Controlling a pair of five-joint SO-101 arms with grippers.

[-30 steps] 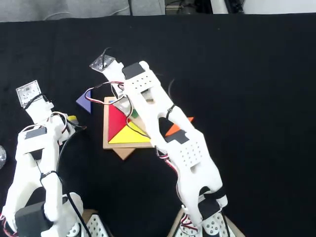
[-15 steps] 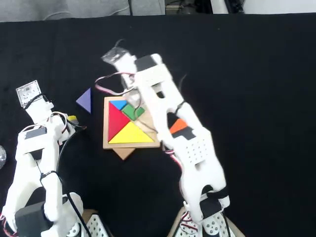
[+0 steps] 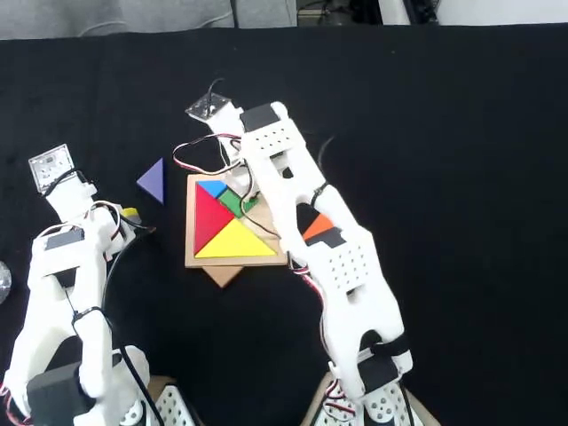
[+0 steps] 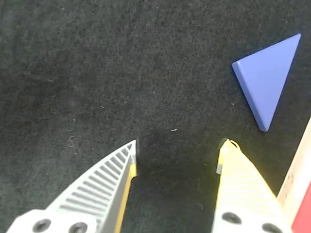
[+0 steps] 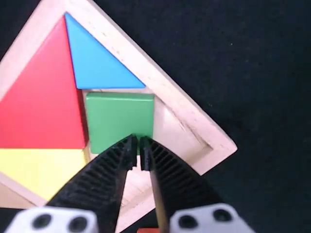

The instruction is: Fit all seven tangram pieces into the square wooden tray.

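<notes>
Green square (image 5: 119, 121) in tray (image 5: 150, 75), beneath right tool (image 5: 136, 141)

Right arm (image 3: 342, 266) covers the right side of the tray (image 3: 189, 226) in the high view, and the orange piece (image 3: 316, 229) is only partly visible behind it. Tan piece (image 3: 222, 276) sticks out past the tray's near edge, full shape unclear. Left wrist view: red piece (image 4: 302, 216) clipped by the frame edge.

Tray (image 3: 188, 232) holds red piece (image 3: 209, 222), yellow piece (image 3: 232, 241); purple triangle (image 3: 153, 182) near, outside.
</notes>
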